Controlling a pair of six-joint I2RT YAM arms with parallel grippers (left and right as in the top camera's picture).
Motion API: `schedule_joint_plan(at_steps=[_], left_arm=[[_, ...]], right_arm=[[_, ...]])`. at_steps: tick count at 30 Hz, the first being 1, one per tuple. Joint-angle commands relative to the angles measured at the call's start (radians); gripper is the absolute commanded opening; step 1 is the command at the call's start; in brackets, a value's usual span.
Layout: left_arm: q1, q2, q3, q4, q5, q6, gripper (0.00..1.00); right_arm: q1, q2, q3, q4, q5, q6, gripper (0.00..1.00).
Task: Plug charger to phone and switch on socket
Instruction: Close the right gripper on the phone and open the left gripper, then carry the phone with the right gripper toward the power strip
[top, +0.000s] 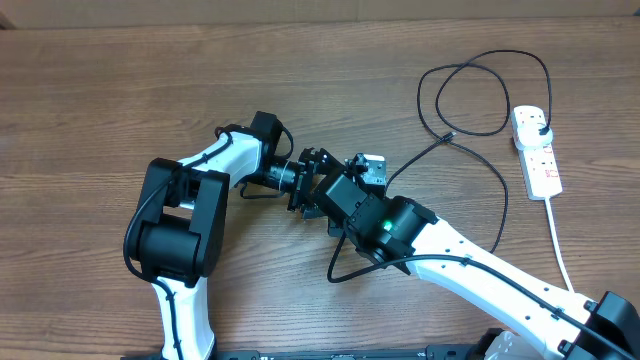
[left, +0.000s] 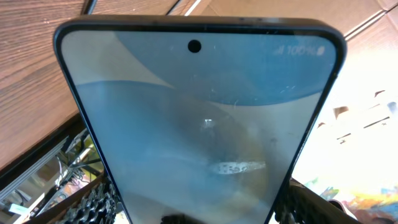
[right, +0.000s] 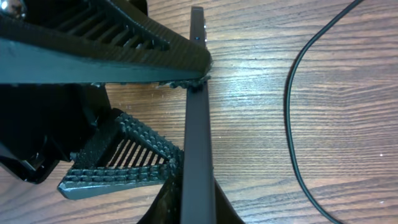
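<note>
The phone (left: 199, 112) fills the left wrist view, its light blue-white screen lit. My left gripper (left: 196, 214) is shut on its two long edges. In the right wrist view the phone (right: 198, 124) shows edge-on as a thin dark bar above the table. My right gripper (right: 198, 213) is closed on its two faces at the near end. In the overhead view both grippers, left (top: 303, 182) and right (top: 338, 192), meet mid-table and hide the phone. The charger (top: 421, 97) lies in loops to the right, with its white plug (top: 541, 128) in the socket (top: 537, 158). The cable also shows in the right wrist view (right: 288, 106).
The socket's thick white cord (top: 562, 255) runs toward the front right edge. The left gripper's black ribbed fingers (right: 118, 165) press on the phone from the left in the right wrist view. The wooden table (top: 100, 90) lies around the arms.
</note>
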Motion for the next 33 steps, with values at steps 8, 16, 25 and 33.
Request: schedule_joint_plan(at_steps=[8,16,25,33], left_arm=[[0.002,0.003,0.0,0.025,-0.007,-0.014,0.82],[0.042,0.002,0.028,0.105,0.016,-0.017,0.89],[0.105,-0.083,0.233,0.11,0.01,0.153,0.88],[0.177,-0.383,0.278,0.011,-0.274,0.337,0.92]], right_arm=[[0.007,-0.079,0.068,-0.059,0.044,-0.013,0.04],[0.006,-0.321,0.077,-0.14,0.154,-0.008,0.04],[0.006,-0.595,0.076,-0.345,0.254,0.141,0.04],[0.006,-0.615,0.074,-0.443,0.31,0.365,0.04]])
